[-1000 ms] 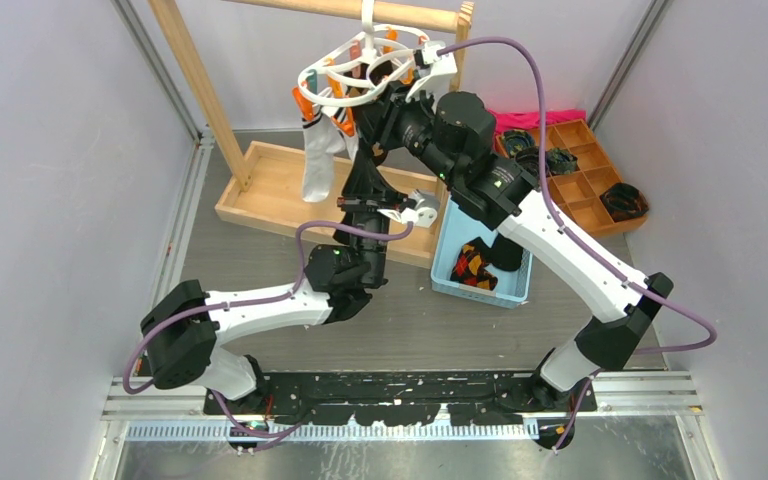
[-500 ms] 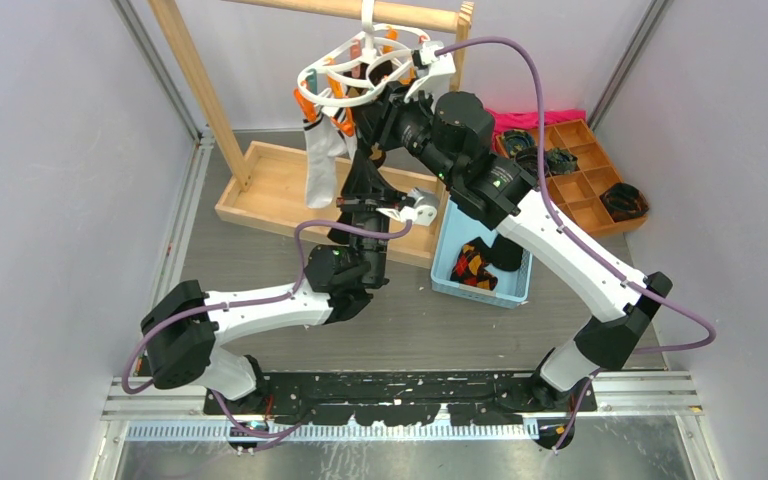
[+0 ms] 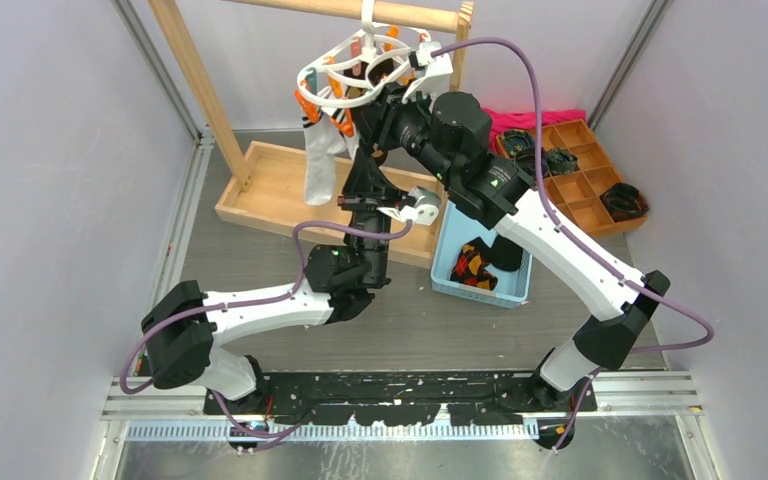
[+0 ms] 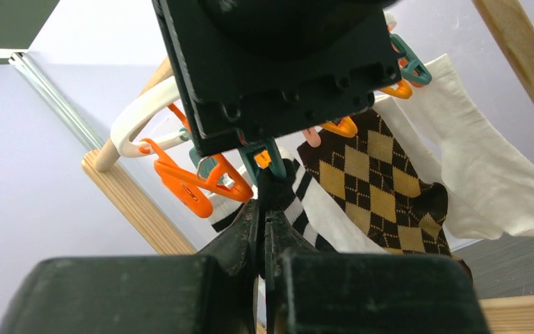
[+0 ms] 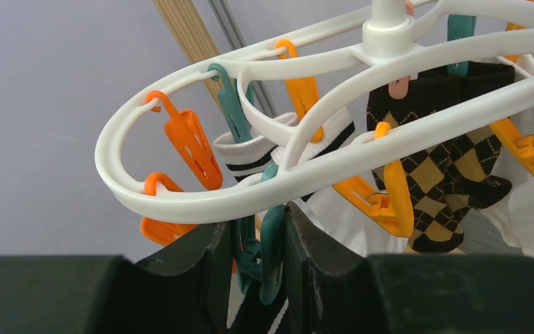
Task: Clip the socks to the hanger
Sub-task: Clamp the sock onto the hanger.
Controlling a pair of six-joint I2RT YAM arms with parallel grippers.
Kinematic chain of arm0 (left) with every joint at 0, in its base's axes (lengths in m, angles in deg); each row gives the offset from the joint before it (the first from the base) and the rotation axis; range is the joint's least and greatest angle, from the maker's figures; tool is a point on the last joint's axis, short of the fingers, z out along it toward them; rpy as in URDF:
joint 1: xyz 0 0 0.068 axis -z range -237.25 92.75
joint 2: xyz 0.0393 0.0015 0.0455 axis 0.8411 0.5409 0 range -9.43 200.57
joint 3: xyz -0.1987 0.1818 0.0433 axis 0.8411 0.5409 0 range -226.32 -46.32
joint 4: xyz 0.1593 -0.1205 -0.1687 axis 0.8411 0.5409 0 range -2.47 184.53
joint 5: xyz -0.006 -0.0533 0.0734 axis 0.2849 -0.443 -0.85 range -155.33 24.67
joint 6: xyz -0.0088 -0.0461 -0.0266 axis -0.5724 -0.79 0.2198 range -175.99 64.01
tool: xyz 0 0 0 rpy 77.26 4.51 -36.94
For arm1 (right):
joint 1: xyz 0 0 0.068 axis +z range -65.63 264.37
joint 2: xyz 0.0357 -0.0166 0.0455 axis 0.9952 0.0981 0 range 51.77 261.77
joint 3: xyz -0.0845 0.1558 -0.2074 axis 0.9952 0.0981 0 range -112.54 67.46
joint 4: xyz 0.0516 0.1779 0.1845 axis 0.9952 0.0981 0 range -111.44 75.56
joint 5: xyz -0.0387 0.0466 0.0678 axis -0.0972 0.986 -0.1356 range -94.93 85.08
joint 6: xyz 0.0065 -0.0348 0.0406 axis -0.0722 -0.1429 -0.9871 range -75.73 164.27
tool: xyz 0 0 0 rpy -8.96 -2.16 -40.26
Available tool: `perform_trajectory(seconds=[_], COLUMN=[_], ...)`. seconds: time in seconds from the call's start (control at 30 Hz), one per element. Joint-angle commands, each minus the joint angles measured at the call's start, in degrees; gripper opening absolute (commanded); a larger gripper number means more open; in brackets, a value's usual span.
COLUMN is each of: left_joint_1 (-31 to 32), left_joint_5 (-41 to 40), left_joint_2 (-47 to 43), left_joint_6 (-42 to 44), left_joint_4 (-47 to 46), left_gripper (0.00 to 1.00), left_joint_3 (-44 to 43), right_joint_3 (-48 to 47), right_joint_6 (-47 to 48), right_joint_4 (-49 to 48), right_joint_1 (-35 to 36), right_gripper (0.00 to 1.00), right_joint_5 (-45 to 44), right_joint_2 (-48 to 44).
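Pale walls enclose a grey table (image 3: 260, 270), where a wooden rack (image 3: 195, 80) stands along the far edge. From its top bar hangs the hanger (image 5: 181, 191), with other socks already clipped on. Under the ring's near rim, the right gripper (image 5: 259, 229) squeezes a teal clip (image 5: 272, 257). The left gripper (image 4: 264, 223), closed, pinches a black sock (image 4: 270, 184) and holds it up to that clip.

Two white-and-black arms, cabled in purple.
Left arm (image 3: 260, 305) and right arm (image 3: 560, 250) have white shells between black joints; a purple cable (image 3: 495, 40) loops along each; black base plate (image 3: 410, 390) at lower centre; right claw (image 5: 259, 257) fingers thick, matte black.
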Motion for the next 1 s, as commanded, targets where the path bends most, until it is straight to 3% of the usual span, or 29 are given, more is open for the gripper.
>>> perform_trajectory(seconds=[0.0, 0.33, 0.5, 0.77, 0.83, 0.9, 0.97], left_joint_1=[0.4, 0.5, 0.5, 0.4, 0.4, 0.5, 0.5], left_joint_5=[0.4, -0.4, -1.0, -2.2, -2.6, -3.0, -3.6], left_joint_2=[-1.9, -1.5, -1.3, -1.2, -1.4, -1.7, -2.3], left_joint_6=[-0.4, -0.1, -0.8, -1.8, -2.0, -2.7, -3.3], left_joint_4=[-5.5, -5.5, -5.5, -5.5, -5.5, -5.5, -5.5], left_gripper=[0.0, 0.0, 0.0, 0.01, 0.04, 0.14, 0.16], left_joint_3=[-3.0, -3.9, -3.7, -3.6, -3.5, -3.1, -2.7], right_joint_3=[-1.8, -1.9, -1.6, -0.9, -0.8, -0.7, -0.3], right_joint_6=[0.2, 0.5, 0.2, -0.2, -0.1, 0.2, 0.6], right_joint_4=[-0.1, 0.1, 0.0, -0.7, -0.8, -0.8, -0.8], right_joint_1=[-0.4, -0.4, -0.5, -0.4, -0.4, -0.4, -0.4], right_gripper=[0.15, 0.15, 0.38, 0.53, 0.56, 0.6, 0.62], right_joint_5=[-2.5, -2.5, -2.2, -1.5, -1.3, -1.0, -1.0], right_joint_2=[0.6, 0.7, 0.4, -0.5, -0.8, -1.1, -1.6])
